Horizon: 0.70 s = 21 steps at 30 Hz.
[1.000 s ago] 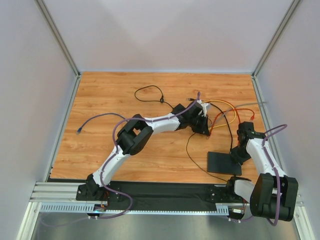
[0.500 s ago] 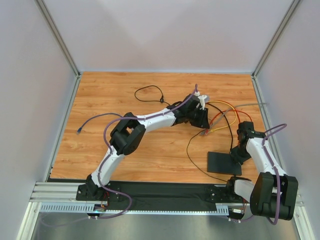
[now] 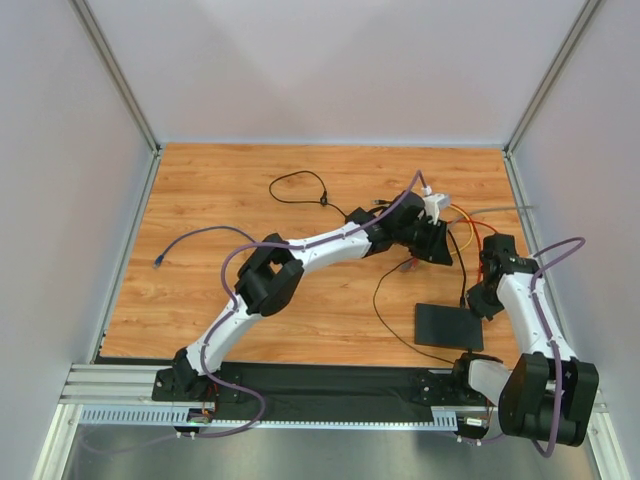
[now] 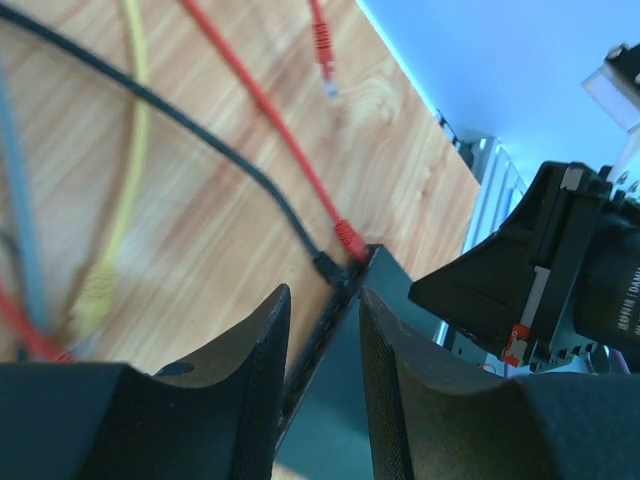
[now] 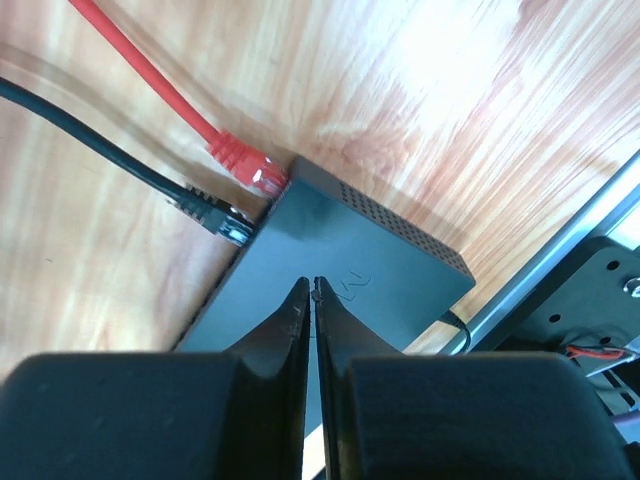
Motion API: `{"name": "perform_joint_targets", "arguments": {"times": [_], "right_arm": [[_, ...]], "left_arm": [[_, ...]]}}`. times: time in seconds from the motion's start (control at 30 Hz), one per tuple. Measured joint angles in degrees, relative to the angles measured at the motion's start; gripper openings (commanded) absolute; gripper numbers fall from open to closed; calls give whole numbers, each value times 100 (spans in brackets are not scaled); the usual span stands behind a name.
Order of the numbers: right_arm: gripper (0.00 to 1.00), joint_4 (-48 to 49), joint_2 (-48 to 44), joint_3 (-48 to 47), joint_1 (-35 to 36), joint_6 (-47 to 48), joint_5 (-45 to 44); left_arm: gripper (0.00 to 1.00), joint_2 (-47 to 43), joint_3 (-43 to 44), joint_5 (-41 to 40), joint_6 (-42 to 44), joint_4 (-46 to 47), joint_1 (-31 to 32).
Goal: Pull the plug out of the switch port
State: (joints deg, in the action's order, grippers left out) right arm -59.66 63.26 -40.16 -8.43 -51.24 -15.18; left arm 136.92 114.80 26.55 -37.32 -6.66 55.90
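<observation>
Bright, even light fills the top view, with faint shadows on the counter [image 3: 330, 190]. The right wrist view shows pale glare on the wood. In the left wrist view the yellow cable [image 4: 95, 295] is blurred, the wall [image 4: 500, 60] bluish.

The tabletop [image 3: 250, 290] is wood-grained, smooth with a soft sheen. The switch [image 5: 350, 260] looks matt black — a row of fine perforations along its edge — and the fingers [image 5: 270, 350] are matt black plastic.
</observation>
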Motion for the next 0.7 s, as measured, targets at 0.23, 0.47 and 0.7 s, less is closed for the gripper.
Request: {"name": "perform_joint_targets", "arguments": {"times": [0.23, 0.47, 0.7], "right_arm": [[15, 0, -127, -98, -339, 249, -103], [16, 219, 59, -92, -481, 485, 166], [15, 487, 304, 28, -481, 586, 372]], "left_arm": [[42, 562, 461, 297, -240, 136, 251], [40, 997, 509, 387, -811, 339, 284], [40, 1486, 859, 409, -1235, 490, 310]]}}
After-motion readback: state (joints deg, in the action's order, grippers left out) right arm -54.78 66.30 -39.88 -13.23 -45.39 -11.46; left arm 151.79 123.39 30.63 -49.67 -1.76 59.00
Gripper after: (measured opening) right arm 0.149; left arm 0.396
